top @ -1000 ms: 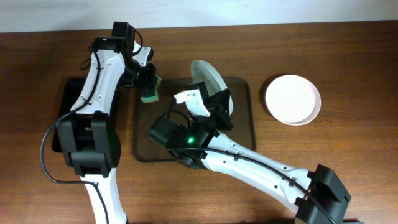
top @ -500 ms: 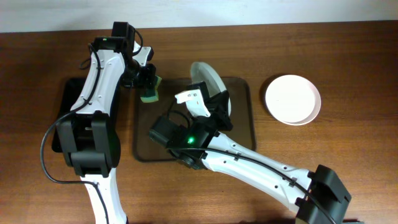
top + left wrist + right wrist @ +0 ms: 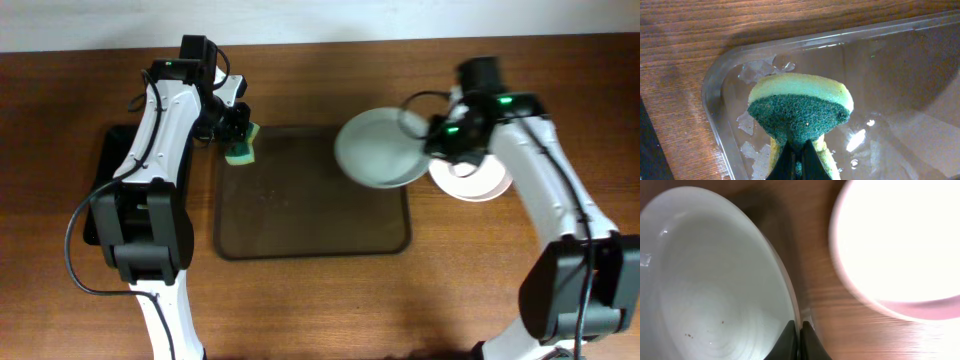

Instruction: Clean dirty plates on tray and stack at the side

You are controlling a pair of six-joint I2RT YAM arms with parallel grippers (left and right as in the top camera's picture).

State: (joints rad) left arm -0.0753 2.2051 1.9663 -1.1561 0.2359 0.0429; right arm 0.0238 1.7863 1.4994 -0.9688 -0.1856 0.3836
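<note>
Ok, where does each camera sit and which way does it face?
Overhead: above the table, facing straight down; left arm, right arm, tray.
Left wrist: on the left arm, facing down past left pincer at sponge over tray corner.
Right wrist: on the right arm, facing along right pincer clamped on held plate's rim; second plate beside.
Shared: overhead also shows sponge and both plates.

Left hand [image 3: 799, 161] fingers pinched tight on a sponge [image 3: 800, 107], gripping its lower middle. Sponge is yellow foam with a dark green scouring face, green side toward camera, squeezed narrow at the grip. Beyond and below it, the rounded corner of the tray [image 3: 715, 82], low rim, glossy floor. Wet patches [image 3: 760, 67] and droplets on the floor just beyond and left of the sponge. Brown wood bench [image 3: 690, 30] past the rim. Dark strip [image 3: 646, 150] at far left, unclear what.
</note>
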